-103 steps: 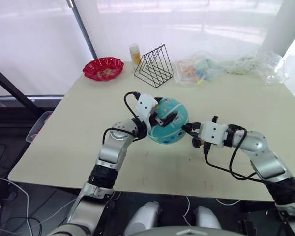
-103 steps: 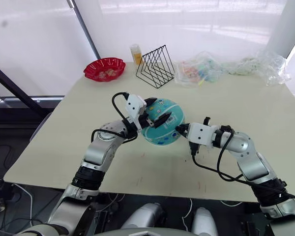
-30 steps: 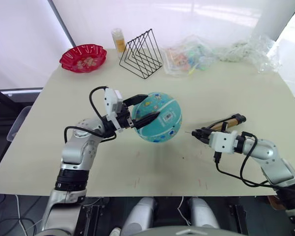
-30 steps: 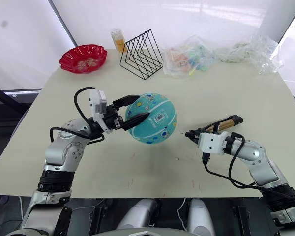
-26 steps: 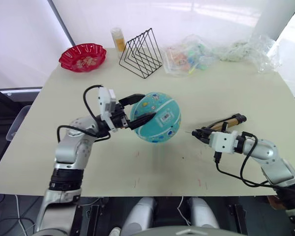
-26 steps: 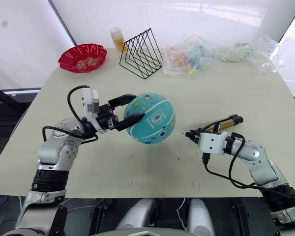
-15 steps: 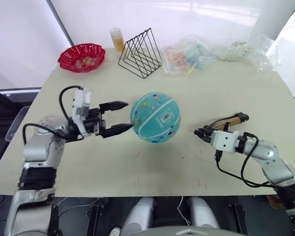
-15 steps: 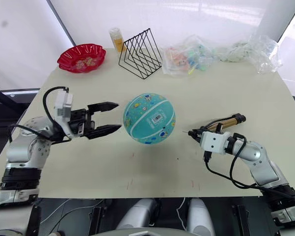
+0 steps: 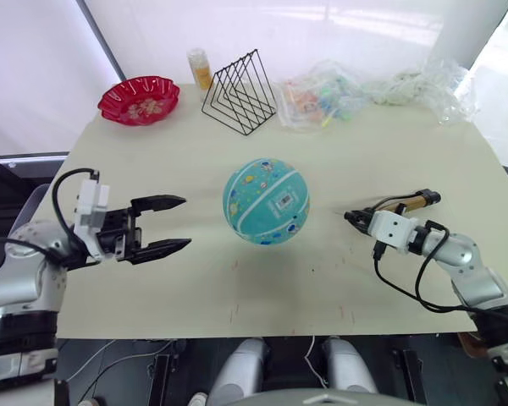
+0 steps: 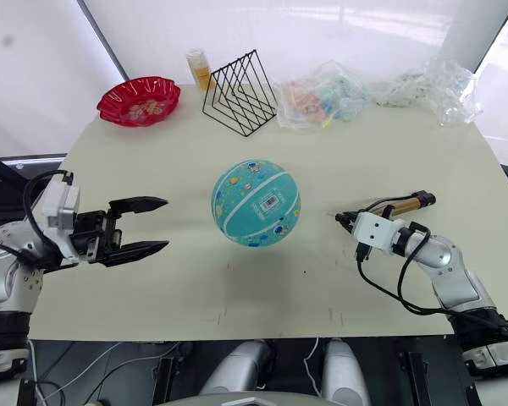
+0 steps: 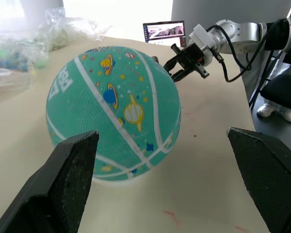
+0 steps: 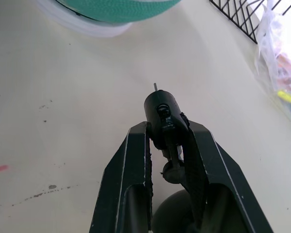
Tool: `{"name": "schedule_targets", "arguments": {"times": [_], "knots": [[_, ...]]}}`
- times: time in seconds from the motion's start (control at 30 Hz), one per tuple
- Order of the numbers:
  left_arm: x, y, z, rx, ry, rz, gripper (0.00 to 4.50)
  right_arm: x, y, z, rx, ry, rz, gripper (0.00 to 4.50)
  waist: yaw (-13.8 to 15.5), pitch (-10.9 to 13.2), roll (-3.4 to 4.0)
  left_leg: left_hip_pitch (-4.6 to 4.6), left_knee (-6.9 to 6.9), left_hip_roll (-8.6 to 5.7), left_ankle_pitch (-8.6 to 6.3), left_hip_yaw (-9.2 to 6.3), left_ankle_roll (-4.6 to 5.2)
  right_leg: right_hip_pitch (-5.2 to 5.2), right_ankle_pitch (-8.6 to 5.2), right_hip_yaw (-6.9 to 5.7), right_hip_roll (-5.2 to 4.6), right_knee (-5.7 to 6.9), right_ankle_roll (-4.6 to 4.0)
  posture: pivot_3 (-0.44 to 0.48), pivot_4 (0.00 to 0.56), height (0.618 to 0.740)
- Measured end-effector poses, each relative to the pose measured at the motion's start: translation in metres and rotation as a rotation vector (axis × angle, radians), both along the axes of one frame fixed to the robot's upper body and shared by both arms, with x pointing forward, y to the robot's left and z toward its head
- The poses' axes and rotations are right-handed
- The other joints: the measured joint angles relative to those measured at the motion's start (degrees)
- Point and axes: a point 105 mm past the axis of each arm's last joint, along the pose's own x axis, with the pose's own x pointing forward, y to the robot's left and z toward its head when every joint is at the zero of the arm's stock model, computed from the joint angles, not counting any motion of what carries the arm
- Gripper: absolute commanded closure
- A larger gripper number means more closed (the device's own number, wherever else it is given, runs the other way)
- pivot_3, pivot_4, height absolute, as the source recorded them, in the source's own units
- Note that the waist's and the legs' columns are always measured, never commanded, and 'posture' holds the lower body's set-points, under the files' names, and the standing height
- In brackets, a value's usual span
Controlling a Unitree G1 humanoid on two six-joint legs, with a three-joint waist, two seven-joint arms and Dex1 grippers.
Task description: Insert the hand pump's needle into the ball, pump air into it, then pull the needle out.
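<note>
- Needle point(image 12: 155, 87) looks out of the ball point(image 9: 266, 201) already, so as far as we can judge the task is basically wrapped up; whether it got pumped we can't tell.
- Our right gripper point(image 12: 167, 138) is pinched shut on the hose's black end fitting, well off to the ball's right, pin pointing back at it.
- Hand pump point(image 9: 409, 203) lies on the table point(image 9: 237, 279) just past that gripper, further from the ball.
- Our left gripper point(image 9: 171, 224) is spread wide with nothing in it, well clear on the ball's left.
- Loads of bare table around the ball on both sides and in front of it.
- Wire rack point(image 9: 240, 92) and red dish point(image 9: 139, 98) sit behind the ball, well apart from it.
</note>
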Motion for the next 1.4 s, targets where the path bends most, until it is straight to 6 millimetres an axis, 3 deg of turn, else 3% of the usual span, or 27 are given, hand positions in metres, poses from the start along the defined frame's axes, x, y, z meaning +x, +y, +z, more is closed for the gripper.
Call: {"name": "schedule_targets", "arguments": {"times": [0.1, 0.2, 0.27, 0.3, 0.37, 0.43, 0.63, 0.8, 0.93, 1.1, 1.4], "knots": [[-0.004, 0.007, -0.003, 0.000, -0.004, 0.033, 0.00, 0.006, -0.001, 0.004, 0.006, -0.005, -0.018, 4.13, 0.0, 0.0, 0.00, 0.01, 0.06, 0.00, 0.00, 0.05, 0.00, -0.07, 0.00, 0.06, 0.00, 0.20, -0.01, 0.000, 0.150, 0.740], [-0.004, 0.008, -0.003, 0.002, -0.012, 0.043, 0.00, 0.006, -0.003, 0.003, 0.016, 0.015, -0.020, 2.70, 0.1, 0.0, 0.00, 0.03, 0.09, 0.00, 0.00, 0.04, 0.00, -0.08, 0.00, 0.06, 0.00, 0.33, -0.03, 0.000, 0.150, 0.740], [-0.004, 0.008, -0.003, 0.004, -0.019, 0.044, 0.00, 0.004, -0.005, -0.001, 0.014, 0.042, -0.023, 2.15, 0.0, 0.0, 0.00, 0.04, 0.11, 0.00, 0.00, 0.06, -0.01, -0.10, 0.01, 0.09, 0.00, 0.40, -0.04, 0.000, 0.150, 0.740], [-0.004, 0.008, -0.003, 0.004, -0.020, 0.046, 0.00, 0.002, -0.006, -0.004, 0.015, 0.056, -0.026, 1.44, 0.0, 0.0, 0.00, 0.04, 0.12, 0.00, 0.00, 0.08, -0.01, -0.10, 0.01, 0.12, 0.00, 0.45, -0.04, 0.000, 0.150, 0.740], [-0.003, 0.008, -0.004, 0.004, -0.020, 0.051, 0.00, 0.000, -0.008, -0.005, 0.024, 0.063, -0.032, 0.99, -0.3, 0.0, 0.00, 0.04, 0.12, 0.00, 0.02, 0.09, -0.03, -0.13, 0.01, 0.15, 0.00, 0.51, -0.05, 0.000, 0.150, 0.740], [-0.002, 0.007, -0.003, 0.000, -0.028, 0.051, 0.00, -0.007, -0.012, 0.001, 0.072, 0.044, -0.047, 0.10, -0.4, 0.0, 0.01, 0.03, 0.12, 0.00, 0.02, 0.09, -0.04, -0.16, 0.01, 0.16, 0.01, 0.54, -0.06, 0.000, 0.150, 0.740], [-0.001, 0.009, -0.007, -0.005, -0.032, 0.071, 0.00, -0.026, -0.032, 0.019, 0.252, 0.035, -0.133, 0.02, -0.9, 0.0, 0.02, 0.07, 0.13, 0.02, 0.02, 0.12, -0.04, -0.15, 0.01, 0.21, 0.02, 0.59, -0.08, 0.000, 0.150, 0.740], [0.001, 0.028, -0.040, -0.013, 0.048, 0.216, 0.00, -0.064, -0.059, 0.016, 0.458, 0.131, -0.254, 0.02, -0.9, 0.0, 0.06, 0.12, 0.11, 0.02, 0.02, 0.19, -0.03, -0.11, 0.00, 0.30, 0.01, 0.59, -0.09, 0.000, 0.150, 0.740], [0.000, 0.035, -0.057, -0.006, 0.061, 0.288, 0.00, -0.079, -0.077, 0.027, 0.559, 0.128, -0.322, 0.02, -0.9, -0.1, -0.04, 0.25, 0.13, 0.08, -0.01, 0.21, 0.02, -0.05, 0.11, 0.35, 0.04, 0.64, -0.21, 0.000, 0.150, 0.740], [0.000, 0.044, -0.074, -0.005, 0.086, 0.401, 0.00, -0.106, -0.096, 0.013, 0.601, 0.197, -0.391, 0.02, -0.6, -0.1, 0.03, 0.31, 0.15, 0.18, -0.01, 0.18, 0.03, -0.03, 0.16, 0.35, 0.22, 0.72, -0.29, 0.000, 0.150, 0.740], [0.004, 0.057, -0.108, 0.068, 0.156, 0.616, 0.00, -0.134, -0.128, -0.016, 0.563, 0.279, -0.492, 0.02, -0.8, -0.1, 0.00, 0.37, 0.18, 0.30, -0.01, 0.22, 0.03, -0.03, 0.20, 0.41, 0.36, 0.74, -0.36, 0.000, 0.150, 0.740]]}}
